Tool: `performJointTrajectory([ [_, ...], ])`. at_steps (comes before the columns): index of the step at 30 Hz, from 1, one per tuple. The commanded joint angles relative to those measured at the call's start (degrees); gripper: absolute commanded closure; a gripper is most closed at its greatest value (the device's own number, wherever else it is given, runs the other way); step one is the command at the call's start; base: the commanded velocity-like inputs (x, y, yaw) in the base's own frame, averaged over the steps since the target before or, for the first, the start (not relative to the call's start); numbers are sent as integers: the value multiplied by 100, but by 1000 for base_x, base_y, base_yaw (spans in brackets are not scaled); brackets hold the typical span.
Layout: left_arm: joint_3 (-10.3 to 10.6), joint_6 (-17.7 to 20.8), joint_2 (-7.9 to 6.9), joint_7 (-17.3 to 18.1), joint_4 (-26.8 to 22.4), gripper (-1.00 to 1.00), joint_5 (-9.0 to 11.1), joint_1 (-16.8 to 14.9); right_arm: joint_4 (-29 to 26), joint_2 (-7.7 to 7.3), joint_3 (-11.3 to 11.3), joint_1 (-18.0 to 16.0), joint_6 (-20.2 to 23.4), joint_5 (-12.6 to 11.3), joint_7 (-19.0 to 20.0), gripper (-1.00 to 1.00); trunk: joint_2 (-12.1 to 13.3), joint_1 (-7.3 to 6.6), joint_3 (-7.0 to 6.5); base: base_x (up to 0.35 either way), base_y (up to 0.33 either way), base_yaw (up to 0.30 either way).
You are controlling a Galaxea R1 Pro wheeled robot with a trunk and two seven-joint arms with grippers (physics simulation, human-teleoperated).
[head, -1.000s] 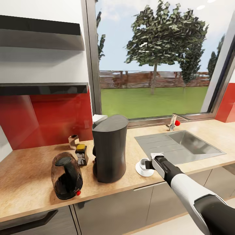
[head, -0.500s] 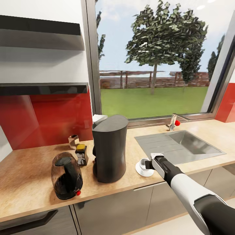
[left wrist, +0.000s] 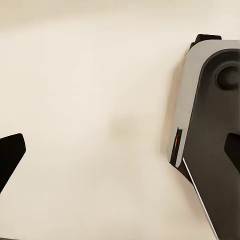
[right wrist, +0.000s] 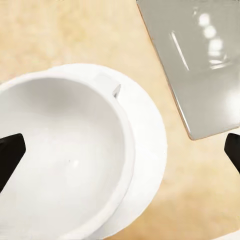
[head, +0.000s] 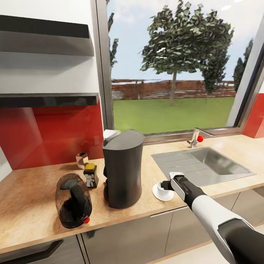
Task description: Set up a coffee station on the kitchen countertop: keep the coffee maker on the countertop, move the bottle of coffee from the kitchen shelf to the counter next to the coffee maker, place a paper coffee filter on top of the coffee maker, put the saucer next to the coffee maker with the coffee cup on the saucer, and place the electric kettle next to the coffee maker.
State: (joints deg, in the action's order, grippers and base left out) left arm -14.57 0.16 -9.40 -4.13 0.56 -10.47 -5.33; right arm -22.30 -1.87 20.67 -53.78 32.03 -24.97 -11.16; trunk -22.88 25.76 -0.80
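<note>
Head view: cup (head: pixel 161 186) sits on saucer (head: pixel 162 191), on the bench (head: pixel 33 205) just right of the coffee maker (head: pixel 122 168). My right end effector (head: pixel 165 184) is at the cup; right wrist shows fingertips (right wrist: pixel 10 155) spread wide over it. Kettle (head: pixel 72 200) and coffee bottle (head: pixel 90 175) stand left of the maker. Left end effector (left wrist: pixel 120 150) spread, over pale floor.

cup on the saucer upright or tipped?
Upright: the right wrist view looks into the coffee cup, which sits on the saucer.
</note>
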Motion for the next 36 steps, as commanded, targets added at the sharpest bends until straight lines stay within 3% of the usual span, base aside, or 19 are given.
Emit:
performJointTrajectory([
  [1,-46,2,0,-17,6,-100,-60,-3,-12,-6,43,-1,19,-61,-44,-100,-4,2,2,12,0,0],
  [13,-46,-2,0,-10,6,-100,-60,-3,-100,1,30,-1,20,-60,-49,-100,-4,2,2,2,0,0],
  [19,-46,-18,-2,7,6,-100,-60,-3,-1298,-62,-4,-3,61,-31,-84,-100,-4,2,2,0,0,0],
  [24,-46,-46,-7,12,-1,-100,-62,-3,-1832,-82,-9,-5,88,-26,-95,-100,-4,2,2,0,0,0],
  [36,-45,-65,0,0,-18,-100,-69,-3,-2111,-94,24,-1,46,-15,-71,-100,-4,2,2,-134,-12,0],
])
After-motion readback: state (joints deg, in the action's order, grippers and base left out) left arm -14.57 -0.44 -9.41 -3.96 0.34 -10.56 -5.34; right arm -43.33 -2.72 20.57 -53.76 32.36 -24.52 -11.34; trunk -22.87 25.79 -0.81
